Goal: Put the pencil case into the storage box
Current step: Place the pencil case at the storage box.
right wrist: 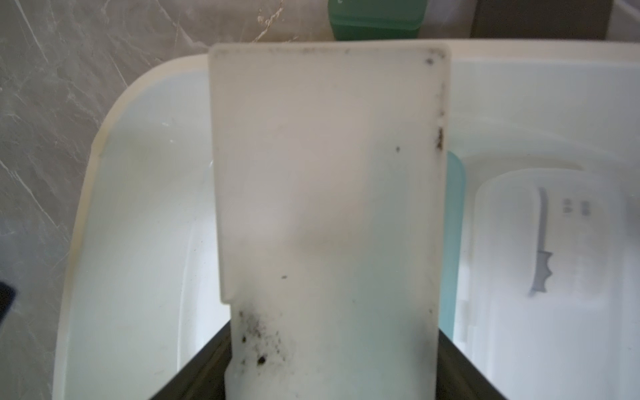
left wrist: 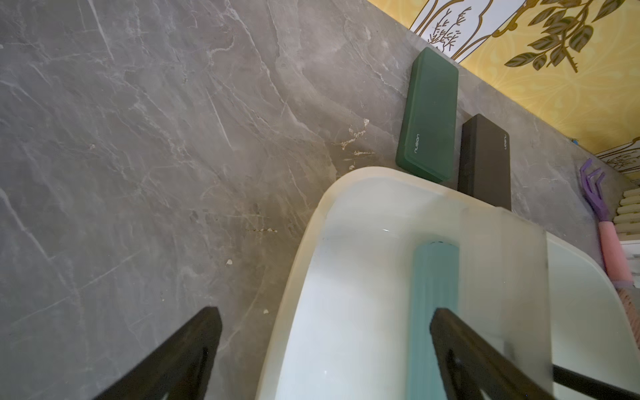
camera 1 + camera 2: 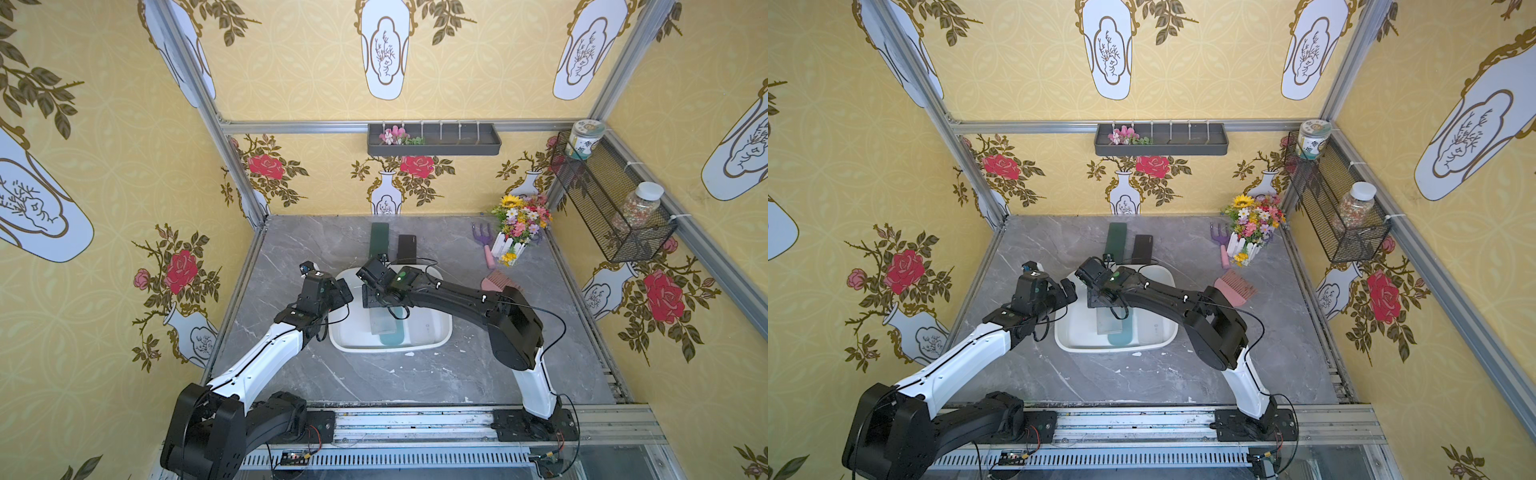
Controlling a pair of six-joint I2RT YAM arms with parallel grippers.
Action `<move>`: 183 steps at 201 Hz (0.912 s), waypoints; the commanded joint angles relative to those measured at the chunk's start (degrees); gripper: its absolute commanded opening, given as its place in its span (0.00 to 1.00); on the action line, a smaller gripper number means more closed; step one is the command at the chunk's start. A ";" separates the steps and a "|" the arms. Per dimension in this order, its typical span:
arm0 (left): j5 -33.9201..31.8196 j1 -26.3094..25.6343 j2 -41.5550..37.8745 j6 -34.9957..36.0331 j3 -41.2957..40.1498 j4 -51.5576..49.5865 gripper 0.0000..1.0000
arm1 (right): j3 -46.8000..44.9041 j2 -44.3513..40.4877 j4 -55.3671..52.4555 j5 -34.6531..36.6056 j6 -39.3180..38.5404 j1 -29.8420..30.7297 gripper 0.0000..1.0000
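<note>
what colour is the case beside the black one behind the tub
Dark green case, clearest in the left wrist view.

high top views look down; close wrist views apparently share the storage box (image 2: 374, 173).

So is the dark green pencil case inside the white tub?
Out: the dark green plastic pencil case lies on the grey tabletop beyond the white plastic tub.

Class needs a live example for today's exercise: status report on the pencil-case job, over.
Left end effector open, above storage box rim. Right end effector shut on frosted white pencil case, over the box, not yet released. Teal case lies beneath it.
</note>
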 commanded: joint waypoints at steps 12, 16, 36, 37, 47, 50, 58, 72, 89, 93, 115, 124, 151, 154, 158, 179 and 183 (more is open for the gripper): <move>-0.84 0.02 -0.02 0.03 -0.30 0.18 1.00 | 0.97 1.67 3.21 1.16 2.54 0.81 0.78; -0.91 0.02 -0.02 0.03 -0.35 0.07 1.00 | 1.08 1.96 3.29 1.15 2.67 0.82 0.78; -1.10 0.02 -0.08 0.03 -0.30 -0.03 1.00 | 1.54 3.25 4.09 0.93 2.99 1.16 0.78; -1.14 0.02 -0.05 0.03 -0.35 -0.04 1.00 | 1.61 3.38 4.14 0.91 2.98 1.17 0.78; -1.15 0.00 -0.12 0.03 -0.31 0.03 1.00 | 2.02 4.20 4.37 0.55 3.07 1.27 0.78; -1.21 0.02 -0.15 0.03 -0.30 0.04 1.00 | 2.18 4.47 4.49 0.42 3.09 1.32 0.78; -1.22 0.02 -0.10 0.03 -0.33 0.03 1.00 | 2.64 5.18 4.64 0.08 3.08 1.37 0.78; -1.30 0.02 -0.08 0.03 -0.30 -0.04 1.00 | 3.38 6.32 5.35 -0.16 3.09 1.66 0.78; -1.27 0.02 0.06 0.03 -0.30 -0.04 1.00 | 3.95 7.35 6.19 -0.93 3.06 1.79 0.78; -1.27 0.02 0.07 0.06 -0.31 0.00 1.00 | 4.19 7.66 6.30 -1.07 3.11 1.84 0.78; -1.35 0.02 0.26 0.12 -0.30 0.12 1.00 | 5.18 9.16 6.59 -1.41 3.14 1.92 0.78; -1.35 0.02 0.40 0.12 -0.30 0.07 1.00 | 5.36 9.55 6.73 -1.43 3.36 1.96 0.78; -1.35 0.02 0.51 0.16 -0.44 0.23 1.00 | 5.54 10.18 6.93 -1.19 3.59 1.96 0.79; -1.42 0.02 0.51 0.16 -0.47 0.20 1.00 | 5.55 10.18 6.92 -1.04 3.65 1.94 0.79; -1.45 0.02 0.47 0.18 -0.40 0.22 1.00 | 5.52 10.22 6.92 -0.93 3.75 1.93 0.79; -1.45 0.02 0.60 0.21 -0.50 0.31 1.00 | 5.20 10.34 7.27 -0.38 4.35 1.89 0.80; -1.45 0.02 0.60 0.20 -0.51 0.31 1.00 | 5.07 10.28 7.38 -0.14 4.46 1.95 0.80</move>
